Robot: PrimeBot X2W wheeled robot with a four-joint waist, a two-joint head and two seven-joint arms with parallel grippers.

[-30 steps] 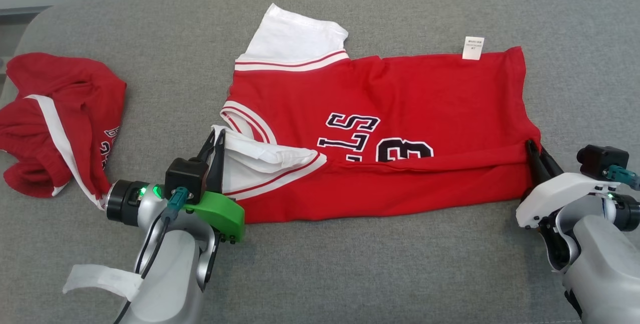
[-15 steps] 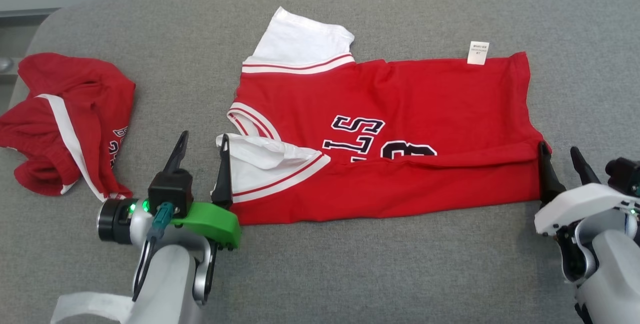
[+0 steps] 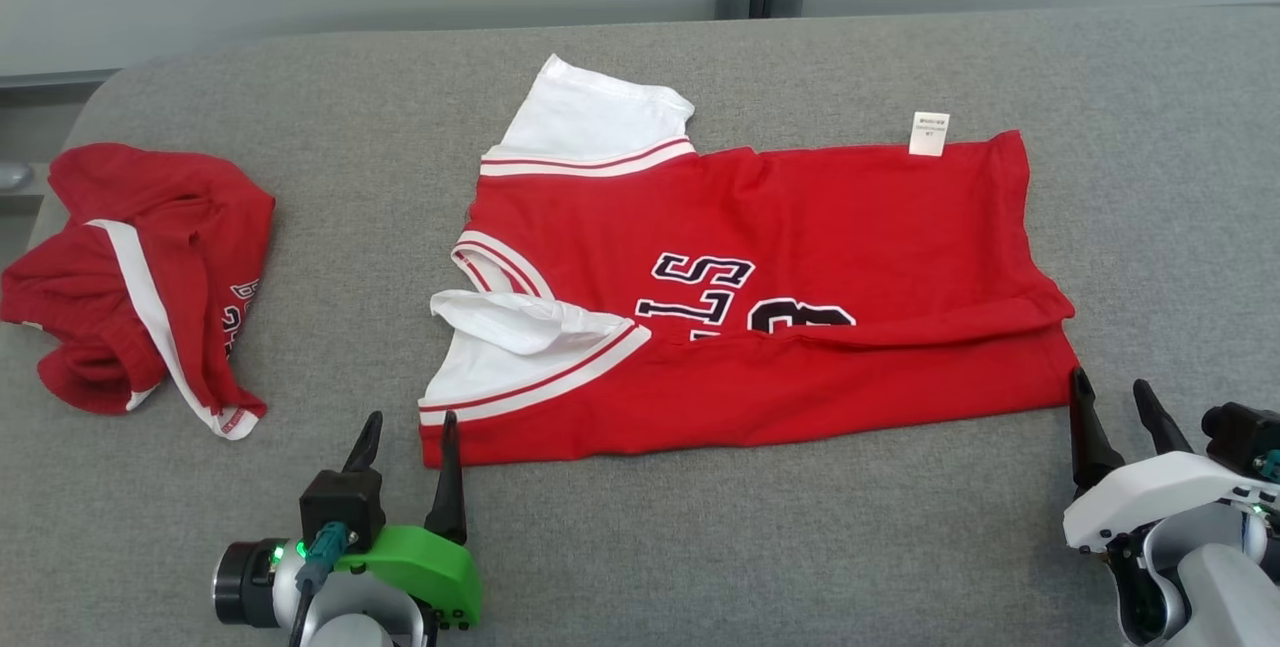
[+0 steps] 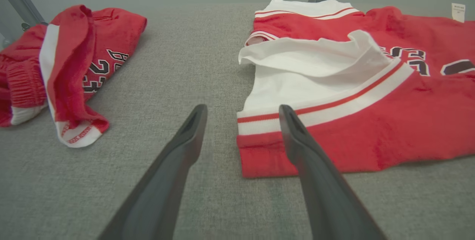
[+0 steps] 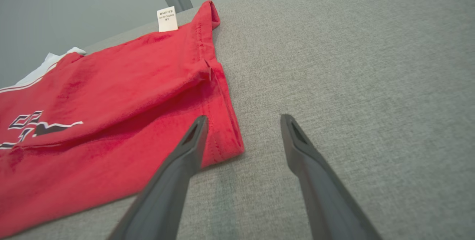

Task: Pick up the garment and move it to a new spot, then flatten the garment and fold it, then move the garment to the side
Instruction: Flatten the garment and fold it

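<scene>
Left gripper (image 3: 408, 420), green-shelled with two long dark fingers, sits low at the near edge of the grey woven fabric surface (image 3: 700, 547), fingers spread wide with nothing between them. Off to its left lies a crumpled red cloth piece with a white stripe and black lettering (image 3: 150, 267), well apart from everything else. The gripper's inner finger stands just beside the near left corner of the garment (image 3: 800, 227), a red jersey-style T-shirt with white sleeves and red-white striped trim. Whether finger and cloth touch cannot be told.

That shirt lies spread across the middle of the surface, neck toward the left and hem toward the right. Its far sleeve lies flat, pointing away, and its near sleeve is turned in over the chest. A near strip of red is folded over the body, covering part of the black, white-outlined print. A small white tag (image 3: 929, 133) sticks out at the far edge near the hem.

At the right, the white-shelled right gripper (image 3: 1108, 382) is likewise wide and empty, its inner finger just beside the shirt's near right corner.
</scene>
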